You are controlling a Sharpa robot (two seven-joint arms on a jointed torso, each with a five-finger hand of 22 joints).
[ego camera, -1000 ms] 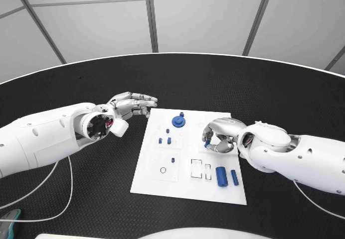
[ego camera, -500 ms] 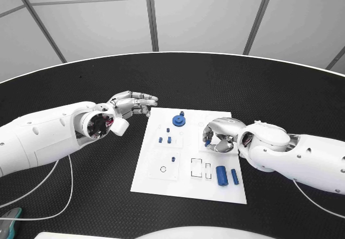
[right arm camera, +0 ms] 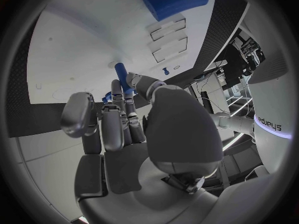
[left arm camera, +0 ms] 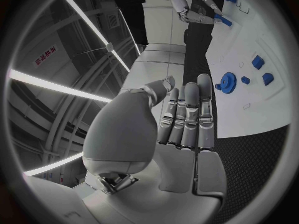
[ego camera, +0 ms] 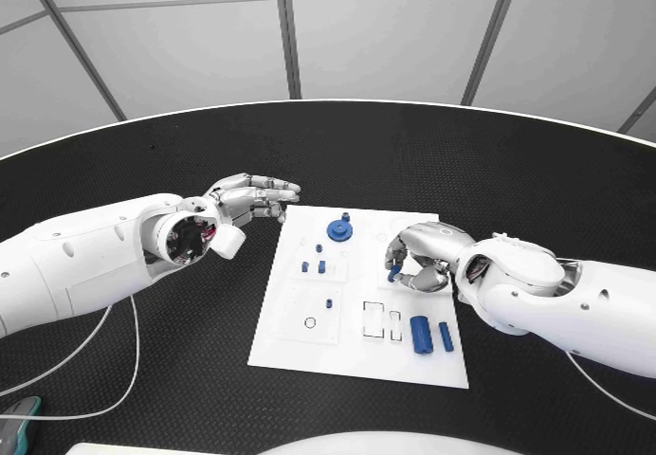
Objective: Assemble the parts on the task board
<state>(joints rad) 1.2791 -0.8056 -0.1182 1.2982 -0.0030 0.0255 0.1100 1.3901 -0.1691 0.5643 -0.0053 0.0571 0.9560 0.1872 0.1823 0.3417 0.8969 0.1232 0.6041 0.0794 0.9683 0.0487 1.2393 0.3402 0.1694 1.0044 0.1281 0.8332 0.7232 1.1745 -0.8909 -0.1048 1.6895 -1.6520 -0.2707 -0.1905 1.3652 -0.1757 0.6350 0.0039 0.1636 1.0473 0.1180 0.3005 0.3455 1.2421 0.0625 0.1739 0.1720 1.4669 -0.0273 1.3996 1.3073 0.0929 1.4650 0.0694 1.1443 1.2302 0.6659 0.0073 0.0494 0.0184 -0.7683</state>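
The right hand hangs over the right side of the task board, its fingers curled around a slim blue peg; the right wrist view shows the peg pinched between the fingertips, its far end close to the white plate. The left hand sits just off the board's upper left corner, above the bare table, with its fingers lying straight and close together and nothing in them; the left wrist view shows the same hand flat and unloaded.

On the board, a blue gear sits near the top edge, with four small blue pieces standing on the left side below it. Lower down lie a small ring outline and two rectangular recesses. Two blue cylinders lie side by side near the lower right corner, the left one thicker than the right.

The board rests on a round black table with a finely textured top and a pale rim. A thin white cable loops across the table beneath the left arm. Beyond the rim, the wall is made of large grey panels split by dark seams.
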